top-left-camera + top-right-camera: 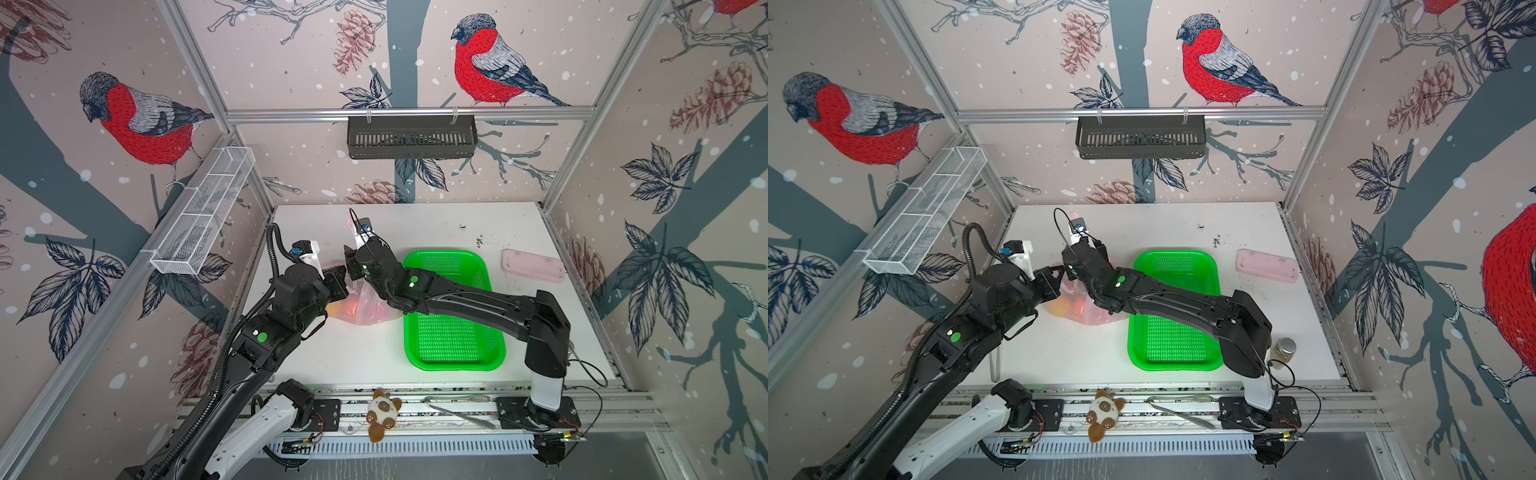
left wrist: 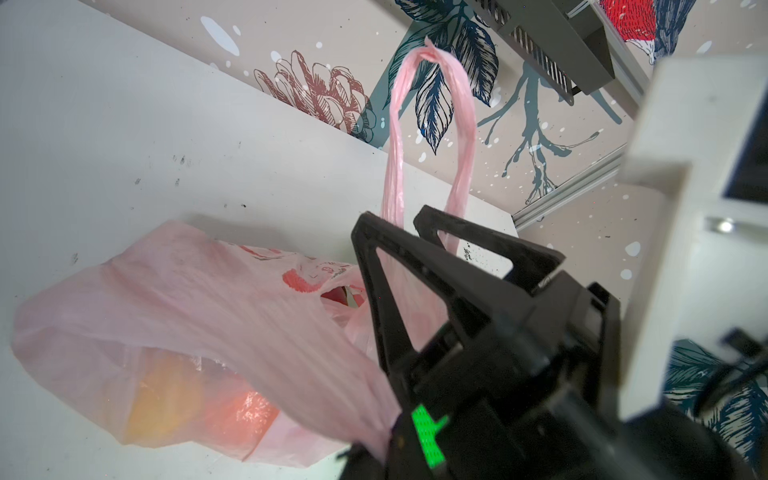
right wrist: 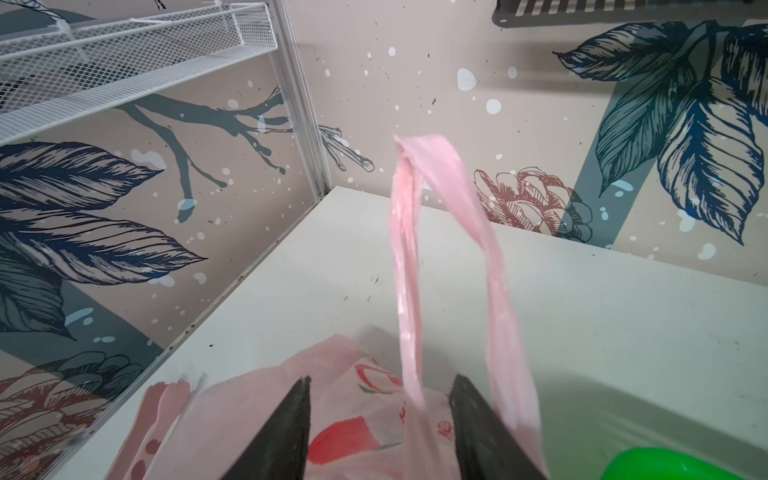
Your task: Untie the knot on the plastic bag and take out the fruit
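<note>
- In both top views the plastic bag lies on the table at 9 o'clock of the green basket, probably kept near for unloading. The fruit glows through its film. The left gripper and right gripper meet above it, and their arms hide much of it. A pink case sits at 2 o'clock, well apart.
- Left wrist: the left jaws clamp gathered bag film, likely anchoring it. A handle loop stands between the right fingers.
- Right wrist: those jaws stand apart, straddling the loop unpinched. No knot shows, so it is probably undone.
</note>
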Controlling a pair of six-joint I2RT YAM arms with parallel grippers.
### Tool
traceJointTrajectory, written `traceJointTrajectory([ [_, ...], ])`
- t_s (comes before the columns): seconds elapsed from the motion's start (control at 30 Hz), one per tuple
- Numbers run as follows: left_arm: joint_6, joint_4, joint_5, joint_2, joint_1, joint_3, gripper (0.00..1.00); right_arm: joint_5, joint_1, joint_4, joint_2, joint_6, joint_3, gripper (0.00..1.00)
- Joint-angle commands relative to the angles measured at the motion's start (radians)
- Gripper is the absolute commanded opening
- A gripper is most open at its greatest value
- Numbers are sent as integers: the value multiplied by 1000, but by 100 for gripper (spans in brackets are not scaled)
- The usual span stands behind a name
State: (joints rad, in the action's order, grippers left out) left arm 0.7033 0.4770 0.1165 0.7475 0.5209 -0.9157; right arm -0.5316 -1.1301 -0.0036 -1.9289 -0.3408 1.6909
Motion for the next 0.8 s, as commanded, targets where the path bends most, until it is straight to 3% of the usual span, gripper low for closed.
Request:
traceJointTrajectory([
  [0.0,-6,-2,19,-12,1,8,0,-21,11,-6,-24,0,35,57],
  [0.13,-8,-1,25,-22,0,17,0,-58,15,-26,-61,11,83,58],
  [0.43,-34,-17,50,-24,-7,14,0,8,58,-29,-125,-9,146,57],
  [0.63,-83,-72,36,7,-76,5,0,108,83,-1,-123,6,153,26],
  [0.77,-130,-145,-32,74,-192,-17,0,210,102,30,-97,25,137,16],
])
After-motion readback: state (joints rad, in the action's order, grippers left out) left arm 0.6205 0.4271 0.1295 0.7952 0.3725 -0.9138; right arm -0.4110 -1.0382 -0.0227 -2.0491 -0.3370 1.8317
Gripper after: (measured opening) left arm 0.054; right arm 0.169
